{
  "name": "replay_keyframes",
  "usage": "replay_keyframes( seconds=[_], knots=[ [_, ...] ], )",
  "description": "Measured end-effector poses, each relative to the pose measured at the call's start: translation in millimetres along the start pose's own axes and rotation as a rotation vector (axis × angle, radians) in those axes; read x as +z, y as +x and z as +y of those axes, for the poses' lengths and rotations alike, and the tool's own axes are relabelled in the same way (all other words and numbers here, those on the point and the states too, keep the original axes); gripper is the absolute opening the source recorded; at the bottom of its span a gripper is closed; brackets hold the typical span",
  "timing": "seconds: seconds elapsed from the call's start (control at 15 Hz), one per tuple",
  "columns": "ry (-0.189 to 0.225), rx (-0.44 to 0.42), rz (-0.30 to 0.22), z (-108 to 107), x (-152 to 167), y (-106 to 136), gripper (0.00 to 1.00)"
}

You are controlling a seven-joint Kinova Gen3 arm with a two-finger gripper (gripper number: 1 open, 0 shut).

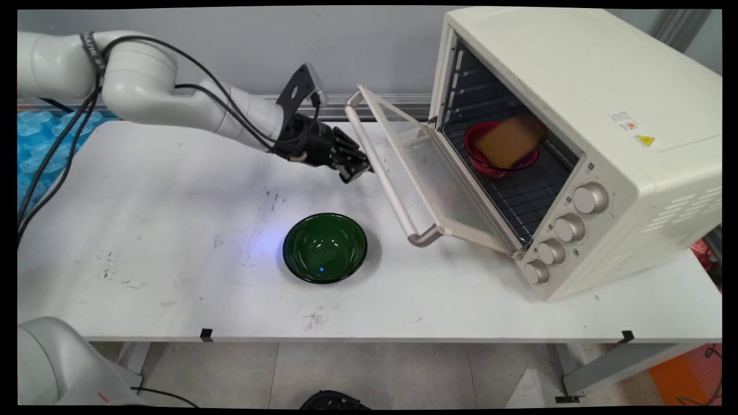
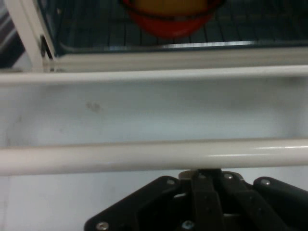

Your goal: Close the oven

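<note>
The end effector (image 1: 356, 170) sits just beside the handle (image 1: 385, 176) of the oven door (image 1: 438, 184), on the door's outer side; in the hand view its black linkage rises from the bottom edge right under the handle bar (image 2: 154, 156), with the two fingers drawn together in the middle, so it looks closed with nothing between them, though whether it touches the bar cannot be told. The door hangs part open, tilted down and outward from its hinge at the bottom of the oven (image 1: 576, 144), with one long cream handle across its free edge and a glass pane. There is one oven, cream-coloured, standing at the right of the bench (image 1: 173, 230), with four round knobs (image 1: 562, 233) in a row down its front panel and a yellow warning sticker on top. Inside, on the wire rack (image 1: 519, 196), sits one red bowl (image 1: 481, 158) holding one tan-brown slab, like a slice of bread (image 1: 510, 141), leaning against the bowl's rim. One dark green bowl (image 1: 325, 248) stands upright on the bench, near the door's lower corner and well apart from the end effector, toward the near edge. The bench top is white and scuffed with dark marks. Black cables (image 1: 57, 150) hang from the arm at the left.
</note>
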Motion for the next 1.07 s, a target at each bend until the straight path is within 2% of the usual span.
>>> replay_keyframes(
  seconds=[0.67,1.07],
  knots=[
    [-0.003,0.051,0.091,-14,16,42,0.00],
    [-0.002,0.065,0.124,-21,29,61,0.00]
  ],
)
